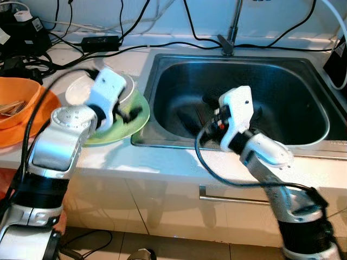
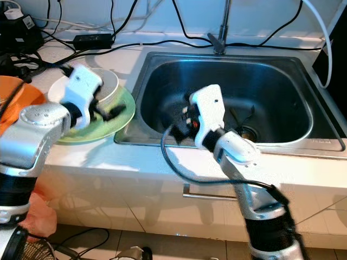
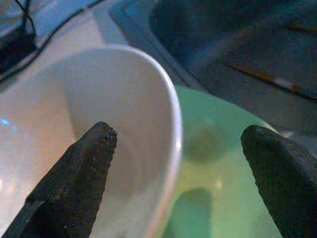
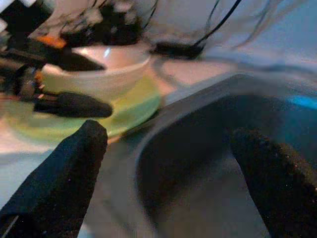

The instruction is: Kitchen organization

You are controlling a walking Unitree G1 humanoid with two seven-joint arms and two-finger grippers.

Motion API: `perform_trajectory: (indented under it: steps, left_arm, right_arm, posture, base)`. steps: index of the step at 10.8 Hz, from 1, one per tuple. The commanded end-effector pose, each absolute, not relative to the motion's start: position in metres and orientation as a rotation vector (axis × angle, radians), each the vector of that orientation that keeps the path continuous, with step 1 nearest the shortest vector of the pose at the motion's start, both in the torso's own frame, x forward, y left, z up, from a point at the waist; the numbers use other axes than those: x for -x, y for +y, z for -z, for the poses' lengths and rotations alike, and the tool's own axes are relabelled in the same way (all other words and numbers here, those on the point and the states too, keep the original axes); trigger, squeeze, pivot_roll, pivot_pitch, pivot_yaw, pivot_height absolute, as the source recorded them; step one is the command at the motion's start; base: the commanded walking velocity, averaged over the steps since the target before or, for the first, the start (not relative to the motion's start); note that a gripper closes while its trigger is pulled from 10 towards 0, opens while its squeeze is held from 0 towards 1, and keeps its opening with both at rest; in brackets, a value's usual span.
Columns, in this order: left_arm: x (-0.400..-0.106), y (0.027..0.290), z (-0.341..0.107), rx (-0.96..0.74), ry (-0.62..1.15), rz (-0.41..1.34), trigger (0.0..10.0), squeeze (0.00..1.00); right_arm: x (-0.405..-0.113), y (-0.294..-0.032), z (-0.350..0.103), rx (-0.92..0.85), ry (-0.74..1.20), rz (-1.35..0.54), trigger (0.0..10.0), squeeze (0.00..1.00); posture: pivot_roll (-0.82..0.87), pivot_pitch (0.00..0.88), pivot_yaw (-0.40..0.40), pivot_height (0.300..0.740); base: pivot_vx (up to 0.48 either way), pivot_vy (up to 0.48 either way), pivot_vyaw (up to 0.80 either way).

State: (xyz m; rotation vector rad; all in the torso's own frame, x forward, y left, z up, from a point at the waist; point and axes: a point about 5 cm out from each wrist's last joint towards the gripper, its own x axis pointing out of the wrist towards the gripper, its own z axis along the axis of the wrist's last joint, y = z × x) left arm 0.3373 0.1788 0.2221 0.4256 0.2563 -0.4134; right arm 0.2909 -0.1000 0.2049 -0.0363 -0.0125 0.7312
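Beside the sink [image 1: 162, 65], on the counter, your white bowl [image 3: 99, 124] sits on the green plate [image 3: 223, 163]. Your left gripper [image 3: 178, 163] straddles its rim, fingers apart; next, close squarely. Your right gripper [image 4: 163, 163] hangs released over the basin.

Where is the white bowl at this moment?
The white bowl sits on the green plate on the counter, left of the sink; the open left claw straddles its rim.

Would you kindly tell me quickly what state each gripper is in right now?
Left gripper: open, fingers straddling the white bowl rim on the green plate.
Right gripper: open, empty, at the sink.
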Motion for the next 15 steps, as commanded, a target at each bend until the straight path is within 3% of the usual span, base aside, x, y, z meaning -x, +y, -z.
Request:
perform_trajectory:
  steps: [1, 2, 4, 9, 13, 15]
  left_arm:
    - [-0.334, 0.177, -0.221, -0.433, 0.273, 0.442, 10.0, 0.0]
    - [-0.332, 0.176, -0.217, -0.44, 0.297, 0.465, 9.2, 0.0]
    - [-0.33, 0.177, -0.214, -0.455, 0.319, 0.49, 0.0, 0.0]
    - [-0.329, 0.176, -0.211, -0.459, 0.325, 0.503, 0.0, 0.0]
    - [-0.329, 0.178, -0.203, -0.482, 0.333, 0.494, 0.0, 0.0]
    - [-0.329, 0.177, -0.203, -0.476, 0.326, 0.495, 0.0, 0.0]
  right_arm:
    - [-0.288, -0.099, -0.202, 0.019, 0.014, -0.753, 10.0, 0.0]
    - [-0.288, -0.101, -0.201, 0.019, 0.017, -0.748, 10.0, 0.0]
    - [-0.288, -0.104, -0.2, 0.109, -0.012, -0.727, 10.0, 0.0]
    - [-0.295, -0.111, -0.198, 0.099, -0.002, -0.611, 10.0, 0.0]
    - [-0.29, -0.11, -0.205, 0.029, -0.021, -0.715, 10.0, 0.0]
    - [-0.288, -0.108, -0.205, 0.022, -0.021, -0.731, 10.0, 0.0]
  posture:
    - [0.04, 0.083, 0.059, 0.74]
    - [0.04, 0.083, 0.06, 0.74]
    - [0.04, 0.083, 0.06, 0.74]
    - [0.04, 0.086, 0.055, 0.74]
    - [0.04, 0.086, 0.055, 0.74]
    - [0.04, 0.086, 0.054, 0.74]
  base:
    - [0.0, 0.0, 0.0]
    - [0.0, 0.0, 0.0]
    - [0.0, 0.0, 0.0]
    - [0.0, 0.0, 0.0]
    - [0.0, 0.0, 0.0]
    - [0.0, 0.0, 0.8]
